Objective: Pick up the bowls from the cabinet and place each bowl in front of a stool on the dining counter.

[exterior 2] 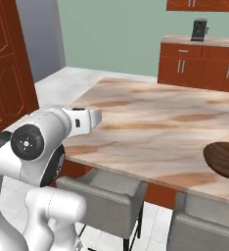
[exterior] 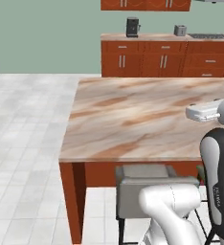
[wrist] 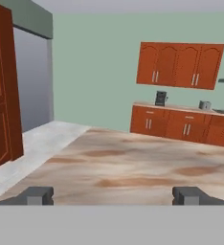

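Pincer (wrist: 113, 195) jaws are spread wide and nothing is held, the hand being levelled over the marble tabletop (exterior: 133, 119). One dark wood-grain bowl (exterior 2: 225, 159) is seen set down by a stool (exterior 2: 204, 230). The remaining bowl is judged still to be fetched, so the base should be turned toward the wall cabinets (wrist: 180, 64) (well apart). Another stool (exterior: 142, 184) is shown below the near edge in the left base view.

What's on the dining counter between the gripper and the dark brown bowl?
Nothing: in the right base view, bare marble of the dining counter runs from the open gripper to the dark brown bowl.
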Available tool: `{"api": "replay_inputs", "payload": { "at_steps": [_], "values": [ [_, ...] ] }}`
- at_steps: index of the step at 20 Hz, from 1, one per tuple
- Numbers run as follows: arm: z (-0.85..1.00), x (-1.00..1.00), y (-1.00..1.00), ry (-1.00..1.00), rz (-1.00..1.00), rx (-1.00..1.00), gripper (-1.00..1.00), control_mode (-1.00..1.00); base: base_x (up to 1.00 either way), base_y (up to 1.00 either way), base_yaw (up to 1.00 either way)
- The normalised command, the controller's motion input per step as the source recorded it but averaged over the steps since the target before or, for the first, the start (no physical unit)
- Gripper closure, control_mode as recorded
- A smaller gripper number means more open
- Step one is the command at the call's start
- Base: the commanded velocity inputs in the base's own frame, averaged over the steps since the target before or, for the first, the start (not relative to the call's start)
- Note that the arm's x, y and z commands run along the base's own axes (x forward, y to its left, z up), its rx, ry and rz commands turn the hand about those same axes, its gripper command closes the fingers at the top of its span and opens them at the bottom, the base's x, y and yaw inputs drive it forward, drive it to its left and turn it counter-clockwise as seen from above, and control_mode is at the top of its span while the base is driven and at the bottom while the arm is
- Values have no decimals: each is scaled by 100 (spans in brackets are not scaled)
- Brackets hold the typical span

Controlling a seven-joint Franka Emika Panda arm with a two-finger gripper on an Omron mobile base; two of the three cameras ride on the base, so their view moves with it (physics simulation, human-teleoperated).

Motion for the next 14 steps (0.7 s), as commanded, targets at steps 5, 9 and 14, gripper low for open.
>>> {"api": "replay_inputs", "payload": {
  "at_steps": [5,9,14],
  "values": [
    [0,0,0,0,0,0,-100,100,8,100,0],
    [0,0,0,0,0,0,-100,100,31,100,0],
    [0,0,0,0,0,0,-100,100,43,100,0]
  ]
}}
